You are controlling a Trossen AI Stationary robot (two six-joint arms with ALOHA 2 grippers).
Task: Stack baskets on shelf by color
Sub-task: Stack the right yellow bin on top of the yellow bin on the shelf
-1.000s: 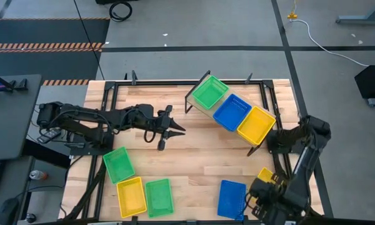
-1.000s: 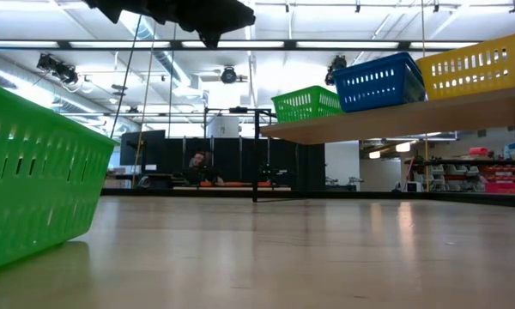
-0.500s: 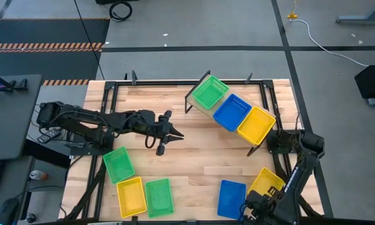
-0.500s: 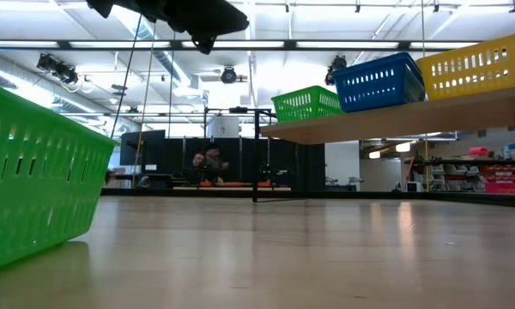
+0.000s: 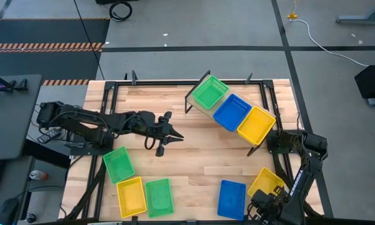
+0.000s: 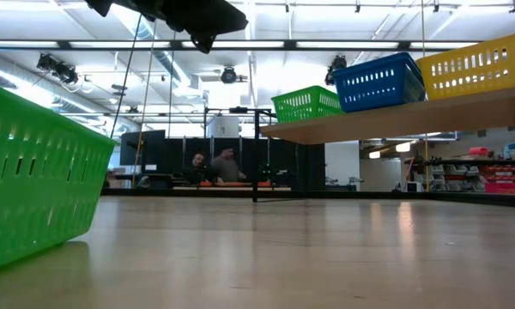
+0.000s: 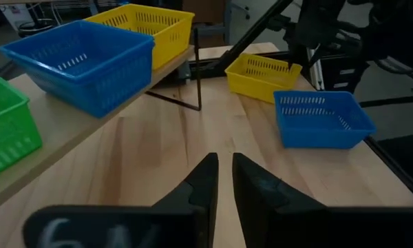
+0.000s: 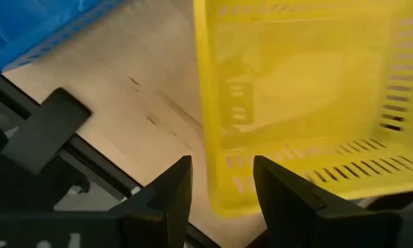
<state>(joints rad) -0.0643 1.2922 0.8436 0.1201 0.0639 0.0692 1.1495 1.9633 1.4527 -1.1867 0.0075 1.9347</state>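
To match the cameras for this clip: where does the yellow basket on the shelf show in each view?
High view: yellow basket on the shelf, at the shelf's end nearest the right arm, beside the blue basket.
Low view: top right, again next to the blue basket.
Left wrist view: top, left of centre, behind the blue basket.
Right wrist view: not in it; the yellow basket there lies on the table.
Shared landmark: the shelved blue basket.

People (image 6: 213, 165) beyond the table (image 5: 200, 150)

Shelf (image 5: 207, 114) light wood w/ green (image 5: 210, 92), blue (image 5: 232, 112), yellow (image 5: 257, 124) baskets; mesh bottoms, prob. perforated.
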